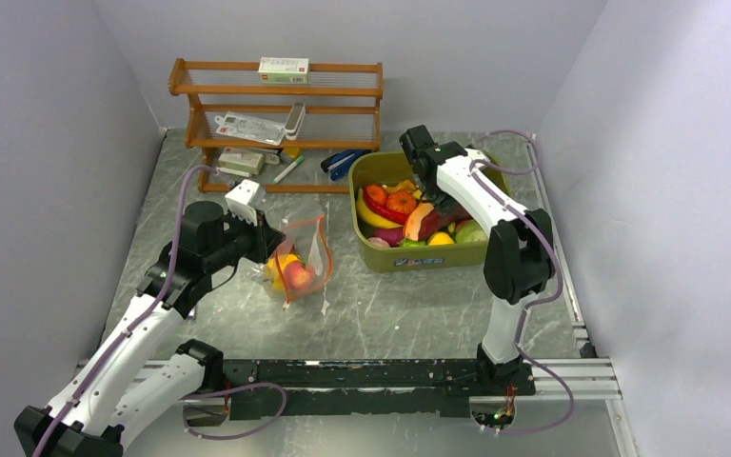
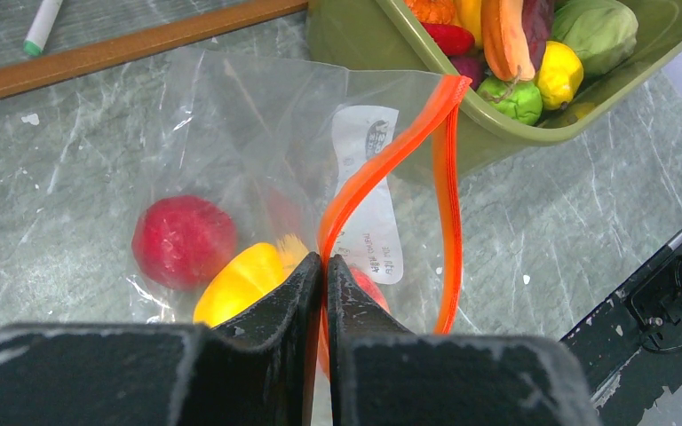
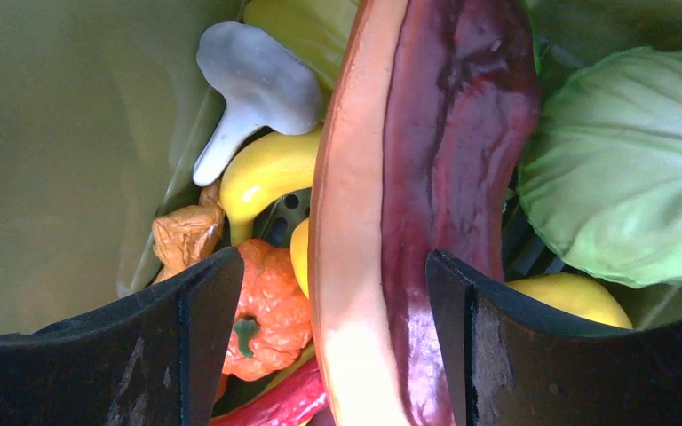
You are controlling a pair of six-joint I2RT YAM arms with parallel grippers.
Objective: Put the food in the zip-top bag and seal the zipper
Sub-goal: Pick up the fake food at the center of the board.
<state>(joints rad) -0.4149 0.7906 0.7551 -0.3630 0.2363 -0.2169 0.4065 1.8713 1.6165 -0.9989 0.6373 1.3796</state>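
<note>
The clear zip-top bag (image 1: 306,249) lies on the table left of the olive tub (image 1: 419,262). Its red-orange zipper (image 2: 382,160) gapes open. My left gripper (image 2: 324,259) is shut on one side of that strip. A red fruit (image 2: 182,238) and a yellow one (image 2: 244,280) lie inside the bag. My right gripper (image 3: 333,257) is down in the tub, open, its jaws straddling a long purple-and-orange food piece (image 3: 444,133). A gap shows beside the left finger. Other food fills the tub: a grey mushroom (image 3: 249,84), a cabbage (image 3: 622,169), an orange pumpkin (image 3: 266,311).
A wooden shelf (image 1: 276,105) with packets and boxes stands at the back left. A marker (image 2: 43,22) and a blue tool (image 1: 343,162) lie near its foot. Grey walls close in on both sides, and a rail (image 1: 390,371) runs along the near edge.
</note>
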